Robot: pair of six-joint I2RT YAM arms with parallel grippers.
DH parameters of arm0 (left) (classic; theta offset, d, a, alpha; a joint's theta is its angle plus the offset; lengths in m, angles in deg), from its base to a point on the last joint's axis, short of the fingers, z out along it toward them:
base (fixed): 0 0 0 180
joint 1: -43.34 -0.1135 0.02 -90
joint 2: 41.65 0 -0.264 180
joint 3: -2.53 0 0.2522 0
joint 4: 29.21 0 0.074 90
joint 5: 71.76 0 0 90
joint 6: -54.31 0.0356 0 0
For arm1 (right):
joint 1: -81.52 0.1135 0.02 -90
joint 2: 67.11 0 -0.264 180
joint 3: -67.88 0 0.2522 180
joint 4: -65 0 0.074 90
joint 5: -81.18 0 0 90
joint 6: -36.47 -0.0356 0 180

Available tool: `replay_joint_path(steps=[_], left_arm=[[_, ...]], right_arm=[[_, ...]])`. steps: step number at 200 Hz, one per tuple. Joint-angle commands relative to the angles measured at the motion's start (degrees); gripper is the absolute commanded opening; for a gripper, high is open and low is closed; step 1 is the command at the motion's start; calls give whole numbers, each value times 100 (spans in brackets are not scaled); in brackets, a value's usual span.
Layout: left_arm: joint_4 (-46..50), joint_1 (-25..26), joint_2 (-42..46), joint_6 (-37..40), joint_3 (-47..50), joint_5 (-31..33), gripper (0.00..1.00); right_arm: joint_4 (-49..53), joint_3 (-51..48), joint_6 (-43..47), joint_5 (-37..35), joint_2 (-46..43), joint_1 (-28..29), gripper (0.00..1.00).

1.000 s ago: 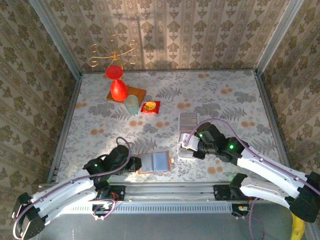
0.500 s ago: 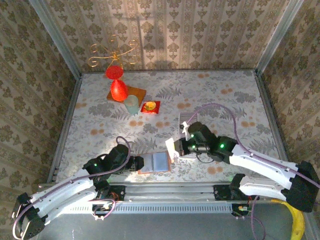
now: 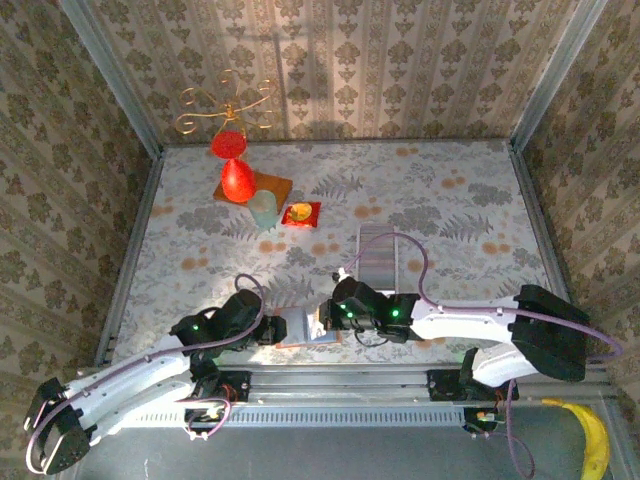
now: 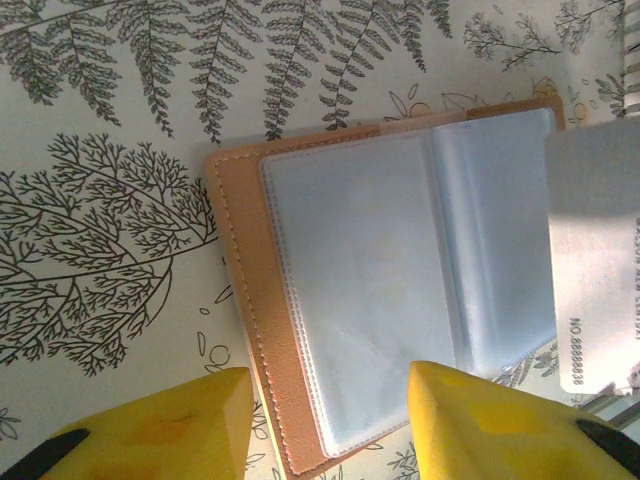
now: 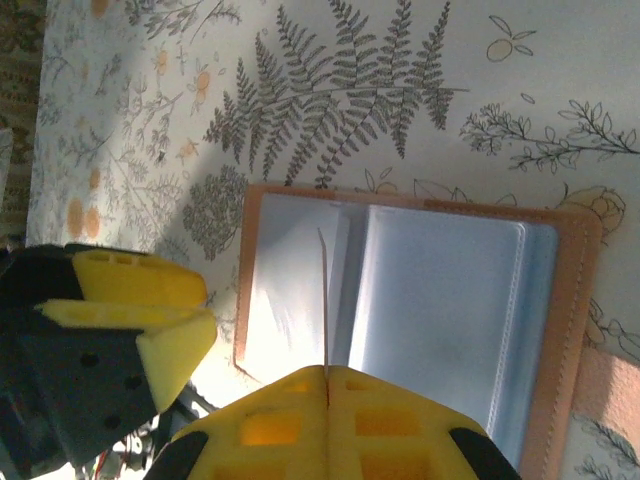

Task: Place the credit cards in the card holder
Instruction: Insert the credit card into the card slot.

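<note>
The card holder (image 4: 340, 300) lies open and flat on the table, tan with clear sleeves inside, close to the near edge (image 3: 298, 330). My right gripper (image 5: 327, 372) is shut on one credit card (image 5: 325, 290), seen edge-on and standing over the holder's (image 5: 440, 300) middle fold. The same card (image 4: 595, 250) shows pale grey at the right of the left wrist view. My left gripper (image 4: 330, 425) is open, hovering over the holder's near corner with nothing between its fingers (image 5: 150, 320). From above, the right gripper (image 3: 328, 318) is over the holder and the left gripper (image 3: 272, 328) is beside it.
A long clear ribbed tray (image 3: 378, 255) lies behind the right arm. At the back left stand a red vase (image 3: 236, 180) on a wooden board (image 3: 272, 188), a pale cup (image 3: 262, 210), a small red square (image 3: 301, 214) and a gold wire stand (image 3: 225, 105). Walls enclose the table.
My right gripper has carried the card leftwards from the clear tray to above the open card holder. The left gripper's jaws have widened and stayed at the holder's left edge.
</note>
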Motion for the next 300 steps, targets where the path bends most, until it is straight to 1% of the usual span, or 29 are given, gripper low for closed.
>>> replay_joint_path(steps=[1,20,48,127,152,244,300], left_arm=[[84,27,-38,-49,-109,96,41],[44,42,-56,-72,-78,114,39],[44,43,-90,-59,-69,120,34],[9,65,-171,-118,1,151,27],[2,74,-171,-136,30,159,26],[-53,99,-171,-181,115,181,24],[-73,104,-194,-217,150,195,22]], right_arm=[[-419,140,-187,-441,219,15,0],[-403,141,-239,-531,361,13,0],[-649,82,-421,-604,564,26,0],[-1007,88,-657,-576,903,91,0],[-1109,50,-723,-581,910,113,0],[-786,17,-836,-641,950,239,0],[-683,-73,-1206,-802,954,303,0]])
